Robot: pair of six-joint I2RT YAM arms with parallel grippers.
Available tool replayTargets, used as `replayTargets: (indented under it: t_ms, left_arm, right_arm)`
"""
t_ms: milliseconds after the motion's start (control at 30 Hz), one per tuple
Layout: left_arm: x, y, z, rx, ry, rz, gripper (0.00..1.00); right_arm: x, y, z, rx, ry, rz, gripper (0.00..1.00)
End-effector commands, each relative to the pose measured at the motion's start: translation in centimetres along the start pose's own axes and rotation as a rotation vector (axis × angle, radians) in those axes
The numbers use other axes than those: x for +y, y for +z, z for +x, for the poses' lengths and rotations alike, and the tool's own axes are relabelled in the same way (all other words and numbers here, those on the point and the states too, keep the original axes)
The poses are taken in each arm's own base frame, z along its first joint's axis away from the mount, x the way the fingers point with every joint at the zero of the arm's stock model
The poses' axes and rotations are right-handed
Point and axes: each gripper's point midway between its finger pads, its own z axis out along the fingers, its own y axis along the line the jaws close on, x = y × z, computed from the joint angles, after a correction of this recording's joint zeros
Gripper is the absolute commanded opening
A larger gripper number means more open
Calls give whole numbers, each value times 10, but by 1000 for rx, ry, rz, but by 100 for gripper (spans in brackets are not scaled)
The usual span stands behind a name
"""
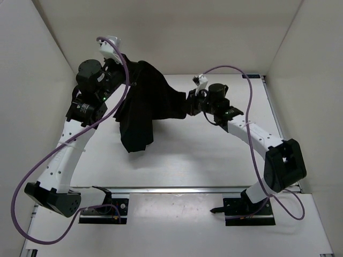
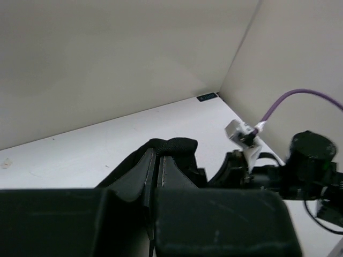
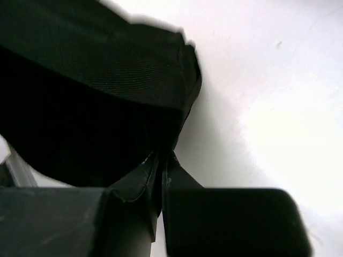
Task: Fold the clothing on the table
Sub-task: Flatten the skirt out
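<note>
skirt [image 1: 146, 101] over table [image 1: 214, 158], right of left arm [image 1: 63, 156]

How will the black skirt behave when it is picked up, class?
Probably floppy: the skirt bunches and drapes in loose folds between the two places where it is pinched. Likely light, since small pinches of fabric seem enough to hold it. It would probably slump onto the table if released.

The black skirt [image 1: 144, 101] hangs like a curtain between the left gripper [image 2: 157, 158] and the right gripper [image 3: 163, 158], both pinched on its cloth, and bars the far middle of the table [image 1: 198, 160]. On its near side, bare tabletop runs down to the arm bases [image 1: 104, 206]. White walls [image 1: 32, 69] close the left, back and right. A purple cable [image 1: 251, 101] arches over the right arm [image 1: 257, 136].
</note>
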Motion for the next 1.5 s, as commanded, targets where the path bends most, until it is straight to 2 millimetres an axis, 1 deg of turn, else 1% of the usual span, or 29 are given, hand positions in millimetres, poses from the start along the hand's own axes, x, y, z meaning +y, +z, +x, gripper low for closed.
replayTargets:
  t_ms: [0, 33, 100, 167, 200, 267, 333, 367, 400, 433, 467, 500, 567, 633, 667, 767, 800, 900, 933, 967, 1067, 1100, 1200, 1233, 1300, 1333, 1367, 1433, 1467]
  left_arm:
    - [7, -20, -39, -119, 48, -21, 0]
    - [15, -18, -36, -116, 61, -43, 0]
    - [33, -17, -36, -124, 70, -106, 0]
    - [48, -12, -26, -114, 70, -150, 0]
    - [56, -10, -23, -110, 61, -173, 0]
    - [62, -10, -22, -99, 55, -197, 0]
    - [64, -9, -19, -105, 55, -207, 0]
    - [64, -9, -22, -112, 56, -207, 0]
    - [61, -10, -26, -114, 58, -199, 0]
    - [66, -13, -29, -118, 62, -227, 0]
    - [60, -16, -32, -132, 70, -214, 0]
    - [65, -21, -34, -154, 78, -241, 0]
    - [73, -28, -45, -183, 88, -267, 0]
    - [76, -32, -52, -193, 99, -281, 0]
    - [74, -35, -55, -201, 104, -275, 0]
    - [70, -43, -59, -214, 129, -281, 0]
    - [71, -46, -61, -225, 133, -286, 0]
    - [70, -60, -60, -245, 126, -286, 0]
    - [71, -61, -60, -248, 127, -293, 0]
    - [69, -64, -61, -257, 130, -292, 0]
    - [65, -67, -60, -254, 150, -285, 0]
    - [64, -67, -59, -253, 143, -280, 0]
    - [57, -77, -66, -287, 141, -265, 0]
    - [54, -81, -68, -295, 145, -261, 0]
    - [44, -90, -79, -330, 144, -244, 0]
    - [36, -94, -88, -352, 152, -226, 0]
    - [30, -96, -90, -350, 148, -210, 0]
    - [18, -101, -99, -349, 165, -182, 0]
    - [9, -101, -94, -331, 157, -161, 0]
  right_arm:
    - [-11, -29, -68, -135, -76, 105, 0]
    - [-20, -45, -93, -182, -79, 144, 0]
    - [-37, -74, -124, -233, -95, 205, 0]
    - [-37, -101, -158, -298, -135, 264, 1]
    - [-34, -112, -178, -326, -169, 293, 0]
    - [-15, -132, -220, -374, -234, 331, 0]
    - [-7, -140, -239, -398, -263, 356, 0]
    - [4, -149, -252, -417, -265, 341, 0]
    - [4, -153, -254, -416, -264, 342, 0]
    - [9, -158, -259, -416, -261, 342, 0]
    - [12, -165, -266, -432, -282, 359, 0]
    - [19, -172, -270, -451, -300, 371, 0]
    - [23, -184, -279, -472, -339, 419, 0]
    - [18, -191, -281, -466, -326, 422, 0]
    - [9, -200, -284, -475, -310, 446, 0]
    - [-3, -207, -275, -457, -317, 512, 0]
    - [-2, -216, -275, -469, -311, 522, 0]
    - [-22, -245, -276, -493, -276, 562, 0]
    - [-18, -255, -278, -503, -282, 568, 0]
    - [-24, -264, -279, -511, -277, 596, 0]
    - [-29, -275, -282, -506, -286, 618, 0]
    - [-31, -274, -279, -493, -284, 627, 0]
    - [-19, -270, -282, -491, -308, 622, 0]
    - [-8, -271, -283, -495, -308, 610, 0]
    - [12, -280, -293, -517, -362, 614, 0]
    - [20, -277, -293, -519, -367, 594, 0]
    - [28, -284, -295, -529, -374, 585, 0]
    - [43, -290, -294, -541, -373, 555, 0]
    - [48, -287, -288, -526, -363, 534, 0]
